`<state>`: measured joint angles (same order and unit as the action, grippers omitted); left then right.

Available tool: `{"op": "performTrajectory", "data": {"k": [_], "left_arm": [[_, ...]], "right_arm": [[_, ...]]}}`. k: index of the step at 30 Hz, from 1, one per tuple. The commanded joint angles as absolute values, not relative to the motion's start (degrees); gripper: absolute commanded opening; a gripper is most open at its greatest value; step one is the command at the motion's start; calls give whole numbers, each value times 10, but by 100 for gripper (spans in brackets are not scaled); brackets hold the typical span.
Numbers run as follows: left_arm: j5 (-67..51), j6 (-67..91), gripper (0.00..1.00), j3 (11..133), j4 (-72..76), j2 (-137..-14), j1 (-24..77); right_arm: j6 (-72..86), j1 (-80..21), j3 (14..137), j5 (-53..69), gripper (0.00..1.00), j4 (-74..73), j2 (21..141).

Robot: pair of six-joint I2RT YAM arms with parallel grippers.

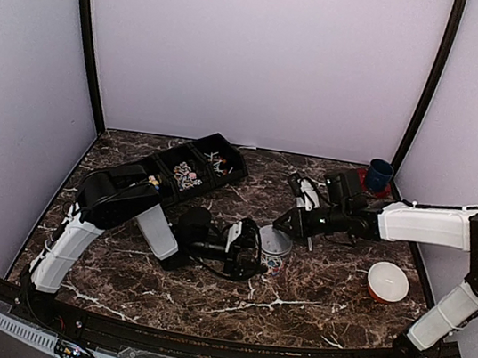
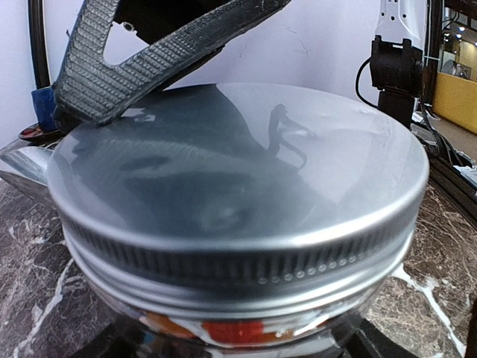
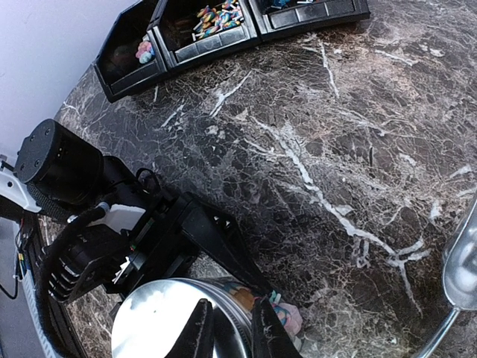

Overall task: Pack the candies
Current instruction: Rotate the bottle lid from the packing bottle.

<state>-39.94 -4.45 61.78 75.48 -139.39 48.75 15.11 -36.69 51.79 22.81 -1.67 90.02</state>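
Marbled dark table (image 1: pixel 310 302), one clear jar (image 2: pixel 238 319) under one silver lid (image 2: pixel 238 171), clasped by left gripper (image 1: pixel 264 253), right gripper (image 3: pixel 229 332) above lid, fingers nearly together, grip unclear, one black three-compartment tray (image 3: pixel 212 49) beyond jar, candies (image 3: pixel 216 16) tiny, pastel and multicoloured, in tray and jar.

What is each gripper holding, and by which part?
The left gripper holds the jar by its sides, below the lid. The right gripper sits at the lid's edge; grip unclear.
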Motion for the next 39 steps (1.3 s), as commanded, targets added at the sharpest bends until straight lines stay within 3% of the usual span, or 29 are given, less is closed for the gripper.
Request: {"op": "performTrajectory", "data": {"k": [1, 39], "left_arm": [[-392, -43, 78, 603, 614, -1432, 491], [-332, -12, 78, 602, 621, -1434, 481]], "right_arm": [[153, -375, 499, 258, 17, 5, 888], [251, -400, 336, 244, 17, 6, 736]]}}
